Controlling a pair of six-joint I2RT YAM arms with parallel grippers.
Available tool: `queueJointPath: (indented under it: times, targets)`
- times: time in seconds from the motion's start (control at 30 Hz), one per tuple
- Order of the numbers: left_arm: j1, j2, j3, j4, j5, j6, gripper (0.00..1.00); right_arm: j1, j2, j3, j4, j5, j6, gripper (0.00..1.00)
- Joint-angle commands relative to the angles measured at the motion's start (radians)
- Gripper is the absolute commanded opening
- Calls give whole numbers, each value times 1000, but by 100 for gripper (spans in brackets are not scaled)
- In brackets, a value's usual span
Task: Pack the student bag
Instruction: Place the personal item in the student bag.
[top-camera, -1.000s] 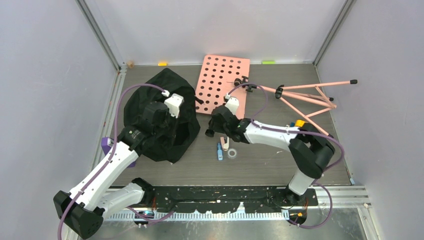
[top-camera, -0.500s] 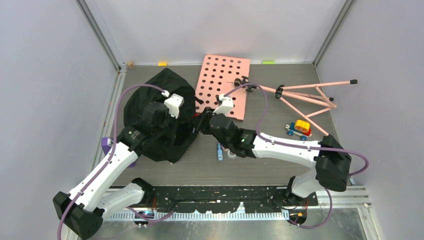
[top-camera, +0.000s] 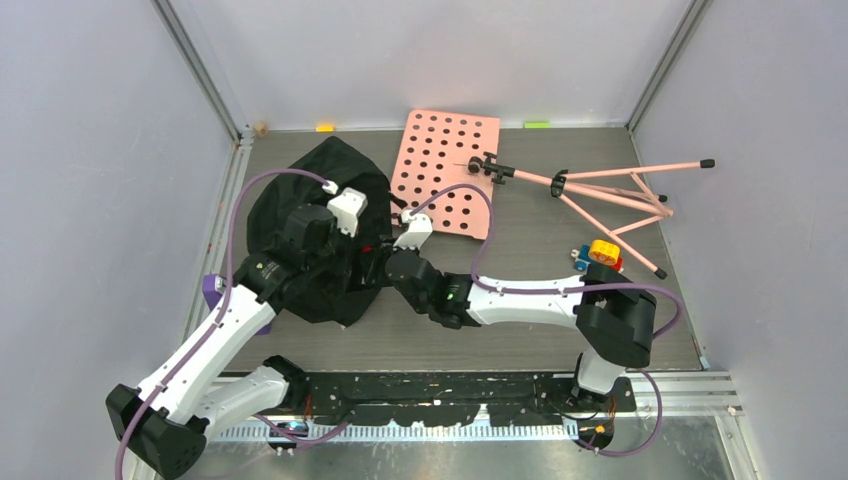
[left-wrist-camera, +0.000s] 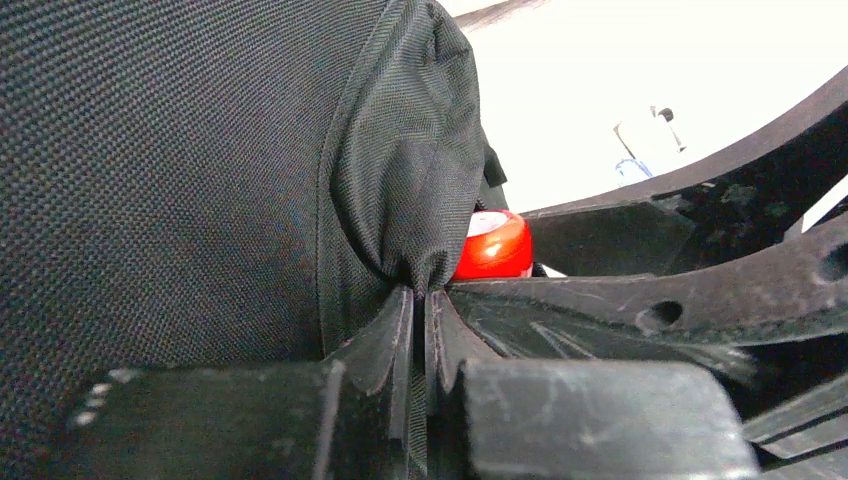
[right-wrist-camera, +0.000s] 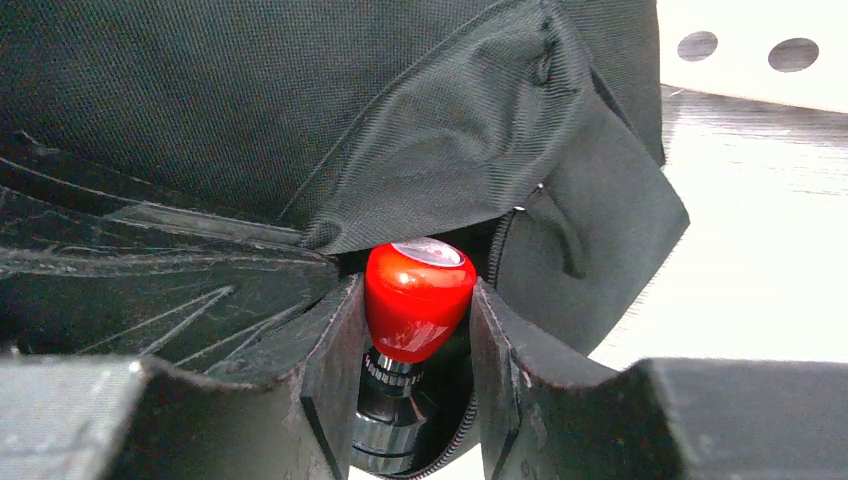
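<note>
Because black metal sits against black cloth in the top view, the spot where the two arms meet the student bag (top-camera: 305, 235) is hard to read there, and only the wrist views show it; the bag fills most of each wrist view, so its outline is cut off in them, and its inside is hidden behind a hanging fold; the pink perforated board (top-camera: 447, 165) lies beyond the right pincer (right-wrist-camera: 415, 310), and the pink folding stand (top-camera: 610, 190) lies well off to that pincer's outer side; the left pincer (left-wrist-camera: 420, 305) is clenched, its jaws almost meeting on a gathered fold of the bag's fabric, which bunches up just above the tips; the right pincer stands partly closed, grasping a small red-capped object (right-wrist-camera: 418, 290), whose dark and chrome lower part is mostly hidden between the jaws, so what it is cannot be told; the bag lies directly ahead of the right pincer, a fold hanging just over the red cap; the same cap shows just beyond the left pincer's tips.
</note>
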Motion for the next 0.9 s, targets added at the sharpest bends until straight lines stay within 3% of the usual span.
queueJointPath:
  times: [0.0,0.3,0.43,0.77,0.87]
  targets:
    - [2,-26,4,30,9,-2,0,16,8,63,73,32,-13,21]
    - [1,-25,4,28,8,-1,0,30,16,75,62,35,-33,52]
    - [1,-23,4,27,6,-1,0,34,9,80,49,53,-58,60]
    - [1,-33,-2,35,-10,-1,0,42,-93,14,58,73,-152,59]
    - [1,-23,0,32,-12,1,0,38,-182,-14,-18,88,-187,61]
